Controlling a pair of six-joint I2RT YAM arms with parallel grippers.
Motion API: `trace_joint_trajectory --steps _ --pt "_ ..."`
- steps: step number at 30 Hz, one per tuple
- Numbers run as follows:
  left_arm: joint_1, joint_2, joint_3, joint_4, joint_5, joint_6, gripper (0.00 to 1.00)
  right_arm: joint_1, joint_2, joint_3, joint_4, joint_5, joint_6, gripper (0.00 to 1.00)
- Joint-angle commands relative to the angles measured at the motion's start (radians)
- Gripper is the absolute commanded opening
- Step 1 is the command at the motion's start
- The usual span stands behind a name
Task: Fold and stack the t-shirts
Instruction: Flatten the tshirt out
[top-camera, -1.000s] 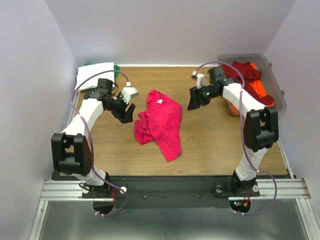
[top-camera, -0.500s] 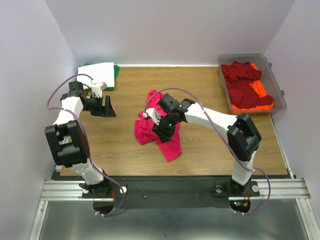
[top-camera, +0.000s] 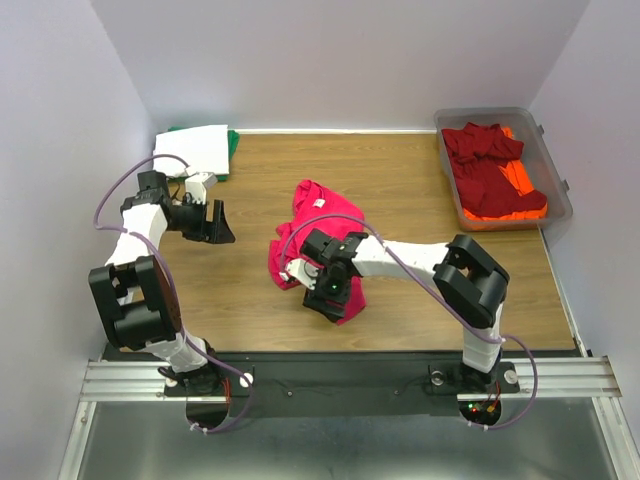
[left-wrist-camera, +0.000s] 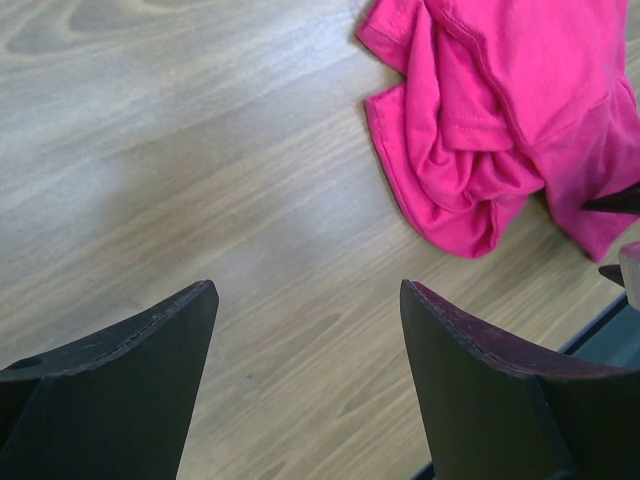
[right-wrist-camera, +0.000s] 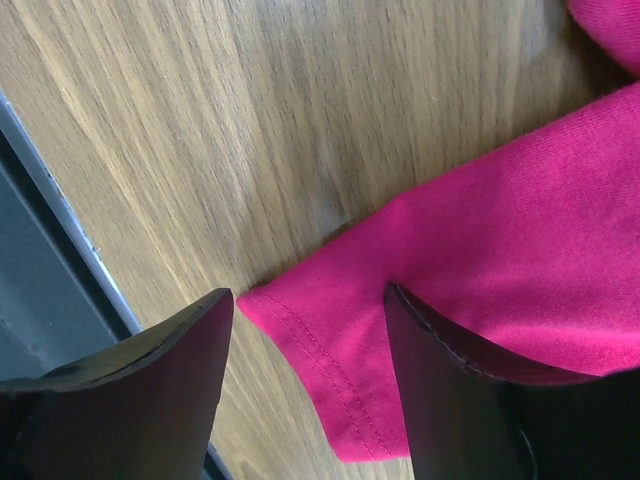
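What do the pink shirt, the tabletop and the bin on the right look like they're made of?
Pink t-shirt: soft knit cloth, probably cotton jersey, matte; fine ribbing and a stitched hem show. Table: wood or wood-look laminate, smooth with a slight sheen; grain streaks show. Bin: clear greyish plastic; its rim and walls look see-through.

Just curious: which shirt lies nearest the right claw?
The bright pink shirt, alone mid-table under the right gripper; red ones sit in the bin, a white one far left.
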Motion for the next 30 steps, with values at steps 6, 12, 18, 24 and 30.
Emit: trace_joint_trajectory --steps 6,12,18,24,30 --pt "-0.005 -0.078 -0.025 0.06 0.002 -0.042 0.83 0.017 0.034 -0.127 0.095 0.241 0.007 0.01" --pt "-0.06 -0.051 0.018 0.06 -0.058 -0.022 0.81 -0.2 -0.09 0.044 0.092 0.041 0.034 0.01" --pt "-0.19 -0.022 -0.011 0.105 -0.095 -0.094 0.73 -0.457 -0.176 0.24 0.071 -0.196 0.088 0.0" --pt "-0.314 0.054 -0.054 0.218 -0.127 -0.229 0.6 -0.538 -0.293 0.146 0.057 -0.238 0.145 0.01" --pt "-0.319 0.219 0.002 0.24 -0.109 -0.312 0.54 -0.593 -0.331 0.095 0.057 -0.225 0.22 0.01"
